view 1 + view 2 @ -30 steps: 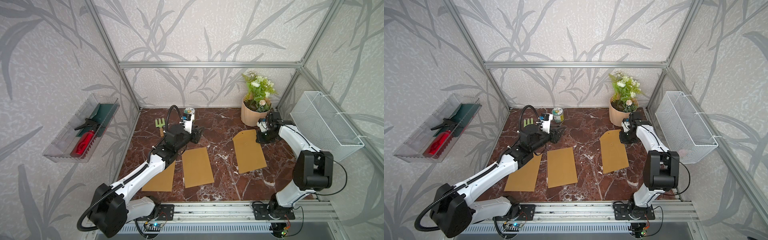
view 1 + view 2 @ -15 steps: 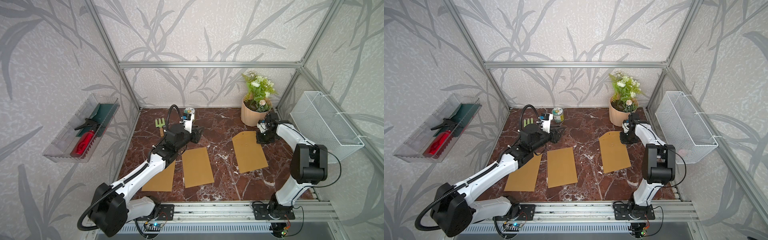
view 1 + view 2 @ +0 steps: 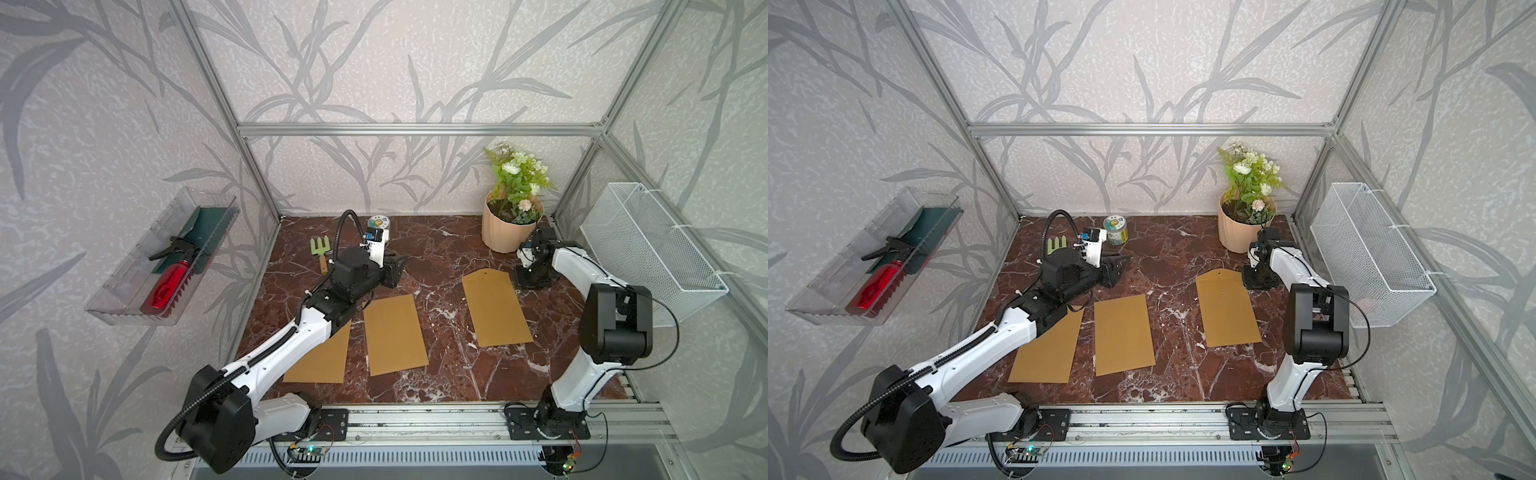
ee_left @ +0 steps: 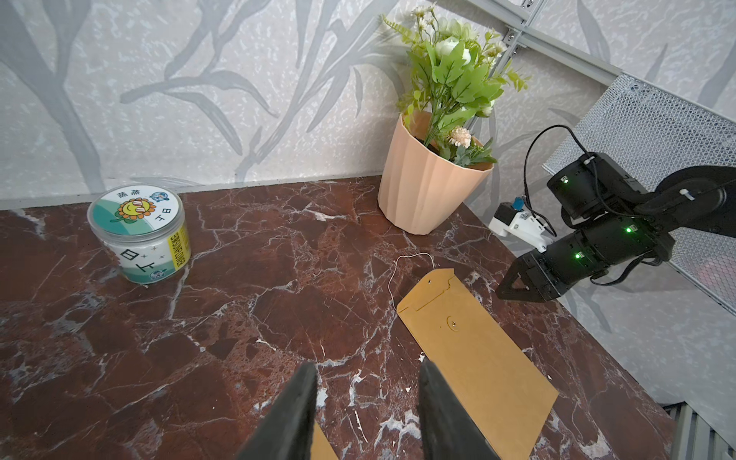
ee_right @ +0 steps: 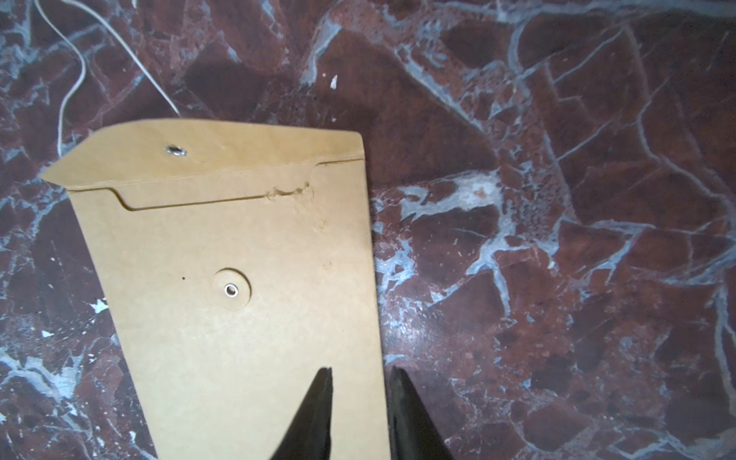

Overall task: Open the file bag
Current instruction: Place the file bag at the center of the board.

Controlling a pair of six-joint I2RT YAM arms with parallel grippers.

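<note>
On the red-brown marble tabletop (image 3: 436,249), the tan kraft-paper file bag (image 5: 239,318) lies flat beneath the right hand (image 5: 358,372), flap unfolded beyond it. That hand, narrowly parted and empty, straddles the bag's long edge, having just let go of it; the thin white string (image 5: 71,79) trails loose.

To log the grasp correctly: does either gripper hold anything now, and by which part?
Nothing is held. The left gripper is open and empty; the right gripper is open over the side edge of the file bag, which lies flat.
</note>
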